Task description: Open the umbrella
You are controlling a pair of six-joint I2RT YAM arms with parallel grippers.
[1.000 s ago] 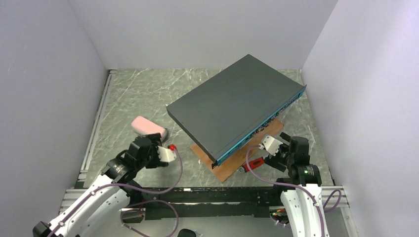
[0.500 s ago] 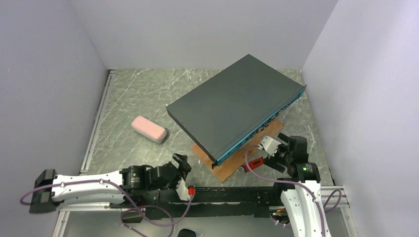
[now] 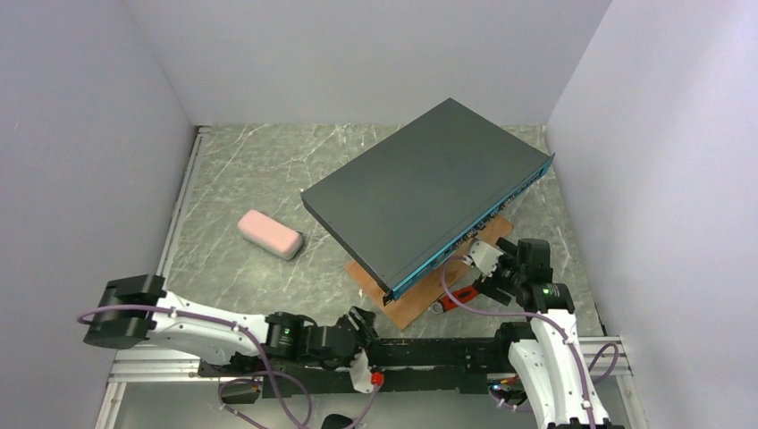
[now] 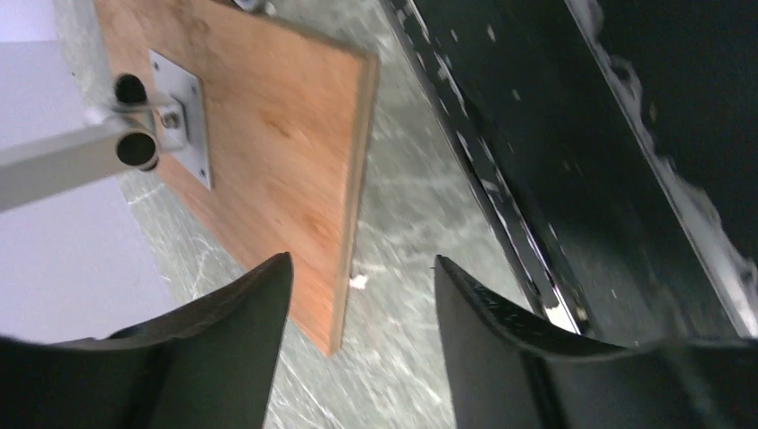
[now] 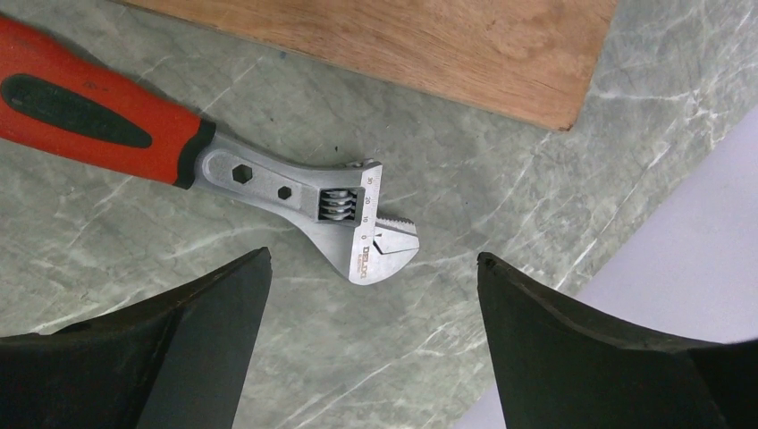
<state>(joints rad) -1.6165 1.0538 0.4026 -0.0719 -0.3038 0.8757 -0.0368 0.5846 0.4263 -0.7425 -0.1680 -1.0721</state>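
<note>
The umbrella (image 3: pixel 269 234) lies collapsed as a short pinkish roll on the marble table at centre left, with nothing touching it. My left gripper (image 3: pixel 364 323) is open and empty, low at the table's near edge, far from the umbrella and pointing right toward the wooden board. In the left wrist view the gripper (image 4: pixel 362 268) has only floor and the board's edge in view between its fingers. My right gripper (image 3: pixel 503 268) is open and empty at the right, hovering over a wrench. In the right wrist view the gripper (image 5: pixel 374 261) frames the wrench's head.
A large dark flat box (image 3: pixel 427 190) rests tilted on a wooden board (image 3: pixel 414 299) on a metal stand (image 4: pixel 134 147). A red-handled adjustable wrench (image 5: pixel 206 152) lies by the board's near right corner. A black rail (image 3: pixel 420 350) runs along the near edge. Walls close in on three sides.
My left arm has swung away from the umbrella, down and to the right along the near edge, leaving the umbrella lying untouched. The right gripper has barely moved.
</note>
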